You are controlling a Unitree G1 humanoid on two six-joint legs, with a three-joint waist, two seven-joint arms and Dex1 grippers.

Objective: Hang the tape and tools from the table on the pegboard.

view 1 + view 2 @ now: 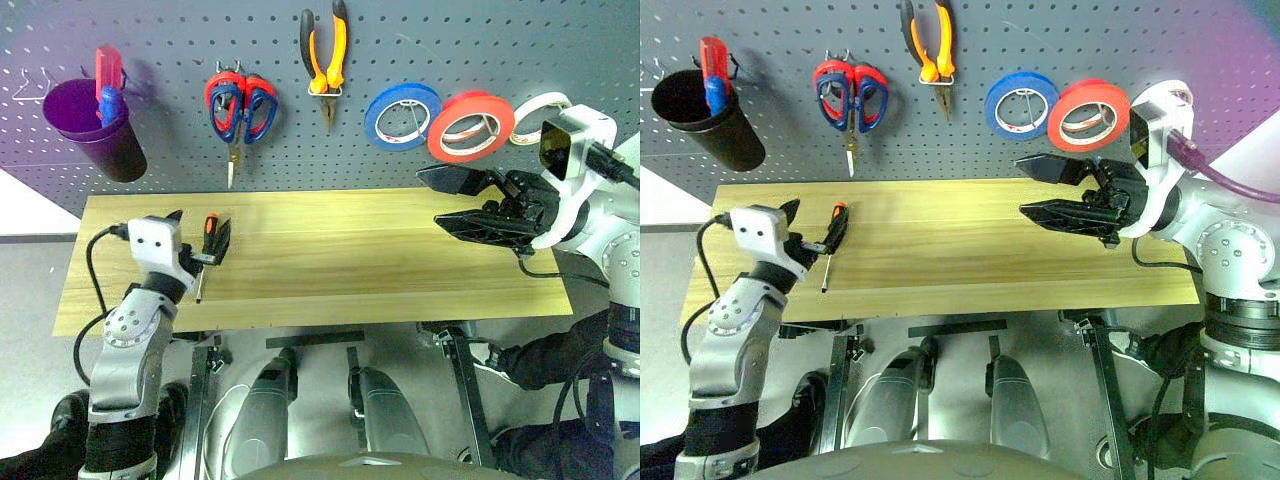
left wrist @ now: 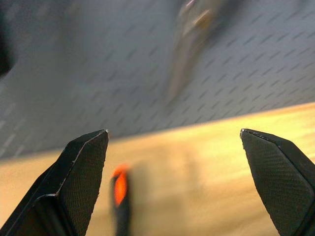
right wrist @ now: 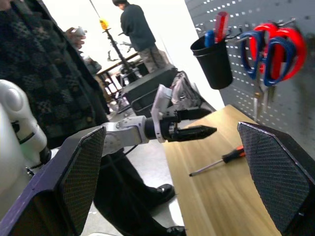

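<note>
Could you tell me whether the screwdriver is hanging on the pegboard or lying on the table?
Lying on the table: the screwdriver rests flat on the wood, beside the open left gripper, below the pegboard.

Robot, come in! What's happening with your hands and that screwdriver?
Left gripper open, empty, right by the screwdriver. Right gripper open, empty. Screwdriver flat on table, not yet hung. Nothing in the way.

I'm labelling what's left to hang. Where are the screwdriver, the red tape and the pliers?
screwdriver [image 1: 837, 214]: right eye view, on its orange-and-black handle, lying on the table.
red tape [image 1: 448, 147]: left eye view, on the ring's lower left band.
pliers [image 1: 339, 50]: left eye view, on the right-hand orange handle.
</note>
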